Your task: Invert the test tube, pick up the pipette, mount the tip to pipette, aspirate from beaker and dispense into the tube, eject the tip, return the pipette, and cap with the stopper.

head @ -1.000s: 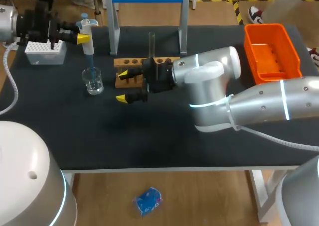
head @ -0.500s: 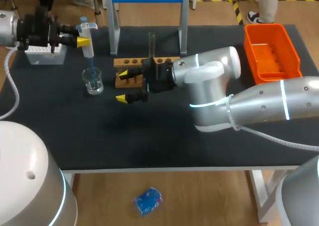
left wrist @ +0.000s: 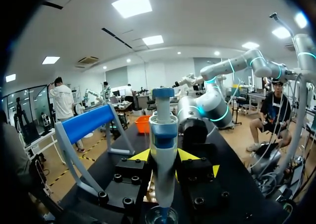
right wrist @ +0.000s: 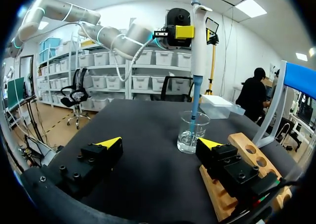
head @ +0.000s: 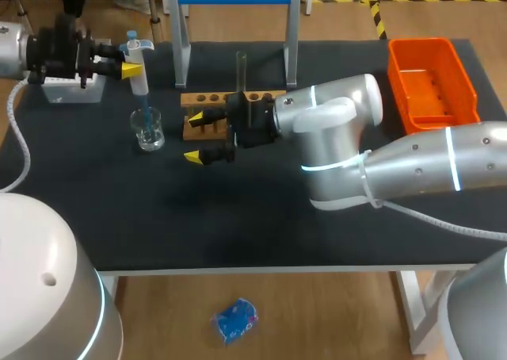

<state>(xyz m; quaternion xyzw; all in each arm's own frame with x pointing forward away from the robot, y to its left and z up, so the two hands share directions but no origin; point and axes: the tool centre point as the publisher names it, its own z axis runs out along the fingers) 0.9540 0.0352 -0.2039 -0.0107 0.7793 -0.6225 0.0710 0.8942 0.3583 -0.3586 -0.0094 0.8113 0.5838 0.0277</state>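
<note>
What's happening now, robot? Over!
Left gripper shut on pipette, tip down in beaker. Right gripper open, empty, beside wooden rack. Test tube upright in rack. Nothing blocking.

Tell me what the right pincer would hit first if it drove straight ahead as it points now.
Most likely the beaker, which stands ahead of the open right pincer, with the tip of the pipette dipped in it. Nothing shows between them, though depth is unclear.

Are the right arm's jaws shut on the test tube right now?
No: the right gripper has its jaws wide apart over bare table, while the test tube stands in the wooden rack.
</note>
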